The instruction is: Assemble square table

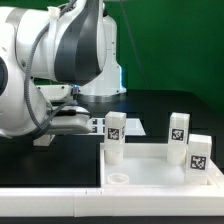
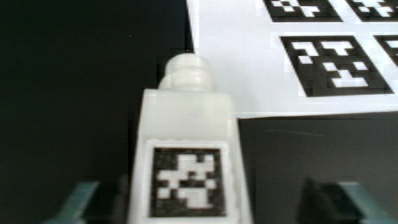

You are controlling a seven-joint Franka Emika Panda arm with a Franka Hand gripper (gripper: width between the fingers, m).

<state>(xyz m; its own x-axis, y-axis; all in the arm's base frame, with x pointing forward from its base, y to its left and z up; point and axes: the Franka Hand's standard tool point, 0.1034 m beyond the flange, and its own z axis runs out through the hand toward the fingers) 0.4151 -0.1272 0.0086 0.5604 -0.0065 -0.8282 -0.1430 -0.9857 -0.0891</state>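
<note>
White legs (image 1: 115, 137): three upright in the tray | gripper (image 2: 199, 205): fingers apart, straddling one leg | marker board (image 2: 302, 50): both views

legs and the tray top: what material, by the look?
Legs: apparently white plastic, matte, possibly printed; a black-and-white tag sits on the face, and the stepped tip looks moulded. Tray top: also seems white plastic, smooth, slightly glossy, with a raised rim. Neither shows grain or metallic shine. Exact polymer can't be told.

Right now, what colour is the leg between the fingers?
White, with a black-and-white square tag; the leg shows best in the wrist view.
</note>
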